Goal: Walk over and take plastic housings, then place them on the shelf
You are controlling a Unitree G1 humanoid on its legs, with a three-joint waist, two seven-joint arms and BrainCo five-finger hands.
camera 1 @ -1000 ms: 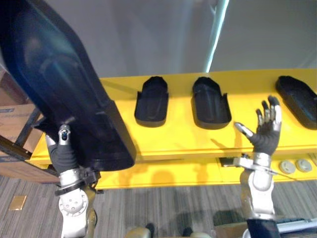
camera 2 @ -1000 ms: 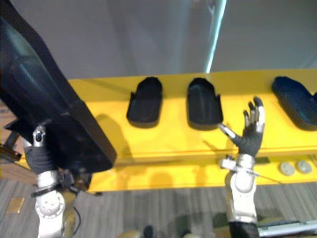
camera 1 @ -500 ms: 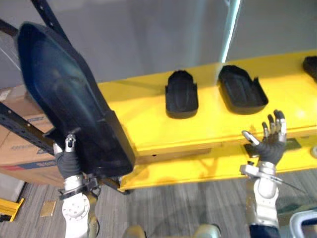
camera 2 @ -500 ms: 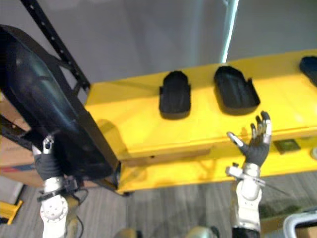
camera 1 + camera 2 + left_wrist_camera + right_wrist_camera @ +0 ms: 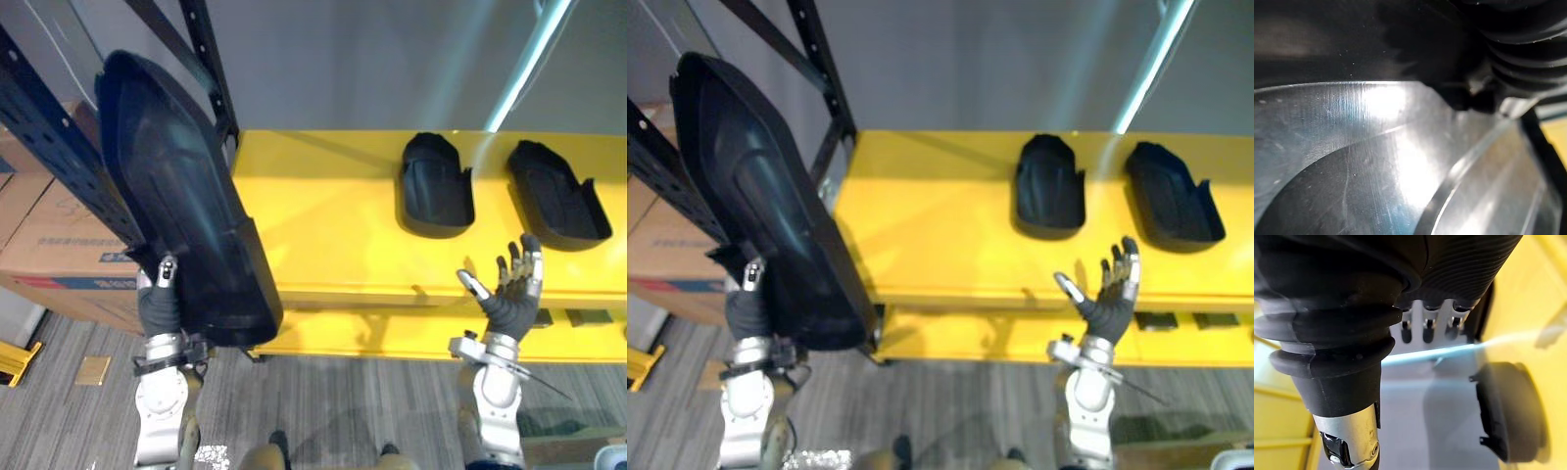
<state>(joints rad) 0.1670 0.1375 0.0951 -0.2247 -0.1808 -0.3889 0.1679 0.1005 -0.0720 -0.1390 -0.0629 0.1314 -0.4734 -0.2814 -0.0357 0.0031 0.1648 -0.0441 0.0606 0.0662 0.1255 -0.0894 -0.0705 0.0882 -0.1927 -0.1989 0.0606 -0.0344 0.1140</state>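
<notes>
Housing (image 5: 176, 196) at 9 o'clock, upright, lower end pinched by left hand (image 5: 157, 305) | right hand (image 5: 509, 304) spread, 4 o'clock | risk: tall top clips rack post (image 5: 209, 59) nearing shelf (image 5: 323, 215), twisting loose

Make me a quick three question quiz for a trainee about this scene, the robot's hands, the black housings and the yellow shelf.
1. True or false: the right hand grips a housing.
2. How many black housings lie on the yellow shelf?
3. What holds the large black housing up? A: the left hand. B: the right hand. C: the yellow shelf.

Key: 1 false, it is open and empty. 2 two. 3 A.
</notes>
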